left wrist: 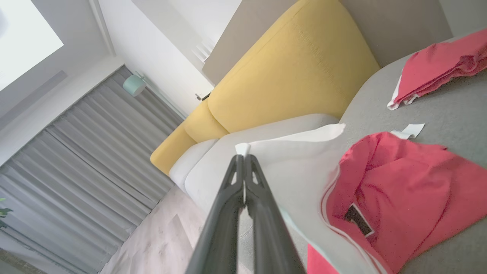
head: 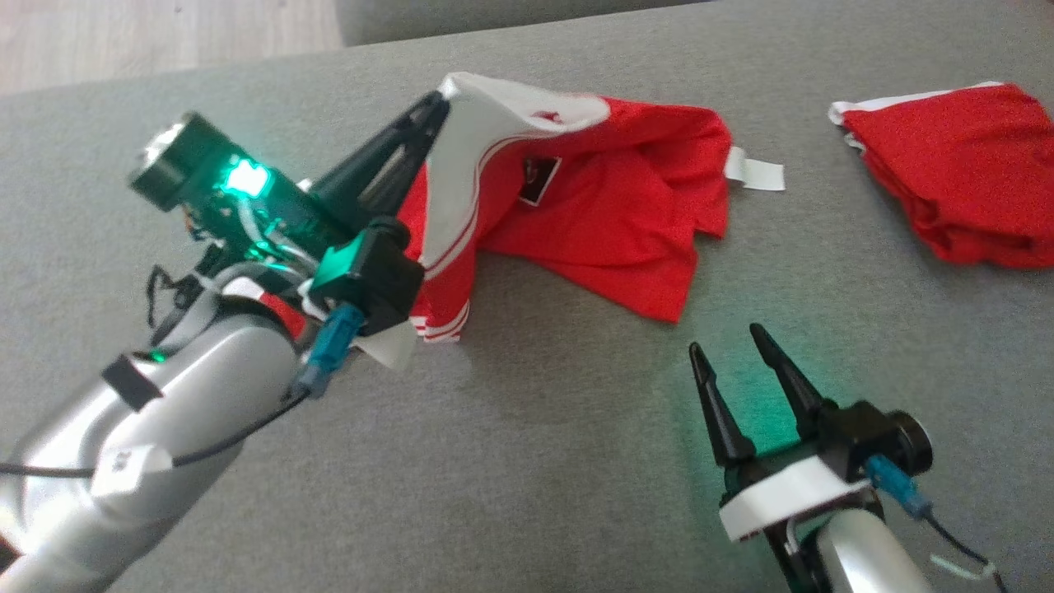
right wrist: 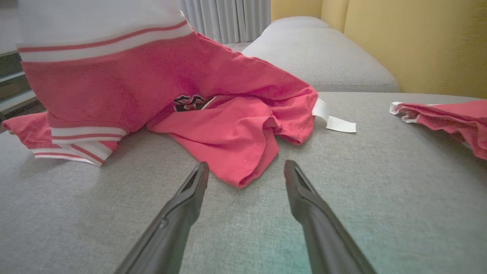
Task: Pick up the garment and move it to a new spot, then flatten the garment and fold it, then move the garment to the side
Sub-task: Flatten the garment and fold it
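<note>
Red-and-white jersey [head: 609, 222] half raised off grey cushion [head: 494, 461], head view: you're in pick-up step, left gripper [head: 436, 103] clamped on its white edge; arm [head: 165, 428] hides lower folds. Left wrist view: jaws pinched on cloth, rest lying on cushion. Right wrist view: right gripper [right wrist: 246, 165] spread wide, empty, near red hem; next, probably grab there.

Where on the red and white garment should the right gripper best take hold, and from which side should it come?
Probably the loose red corner of the garment, approached low from the robot's side along the grey cushion. That corner rests there pointing toward the open right gripper, far from the white edge that the left gripper is shut on.
</note>
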